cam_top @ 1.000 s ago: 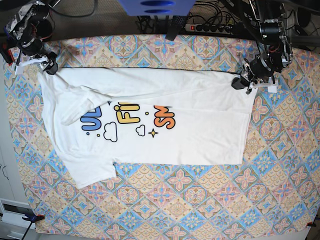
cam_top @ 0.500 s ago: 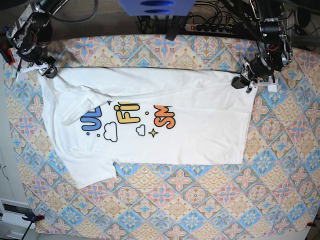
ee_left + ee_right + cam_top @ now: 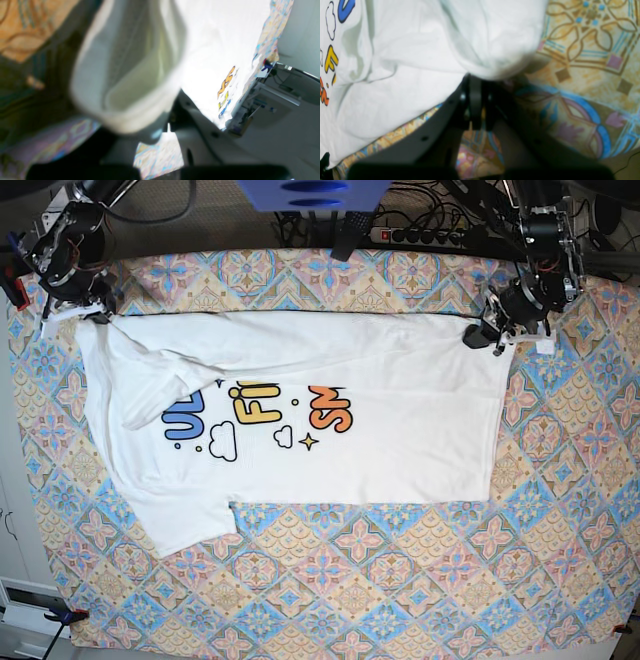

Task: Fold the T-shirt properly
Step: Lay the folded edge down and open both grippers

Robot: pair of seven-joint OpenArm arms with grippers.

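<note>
The T-shirt (image 3: 300,415) lies spread on the bench (image 3: 400,580), its long axis running across the base view, print facing up, with the far half already doubled over so the lettering is cut off along a fold line. The far edge runs straight between the two hands, and that line is what the next move turns on.

The right hand (image 3: 97,314) sits at the far corner on the base view's left, at the shoulder end. In its wrist view the black fingers (image 3: 472,100) are closed on a bunched lump of white cloth, lifted slightly off the patterned cover (image 3: 582,75).

The left hand (image 3: 484,338) sits at the far corner on the base view's right, at the hem end. Its wrist view is blurred, but a hemmed fold of the cloth (image 3: 130,75) appears pinched at its tip, so I judge it closed on the shirt as well.

Each hand is at its own corner, with the whole body of the shirt lying toward the near side of the bench from both. The near edge and one sleeve (image 3: 180,520) are well apart from either hand. Any further fold along the long axis would likely carry both corners together toward that near edge, keeping the held edge taut and parallel to it.
</note>
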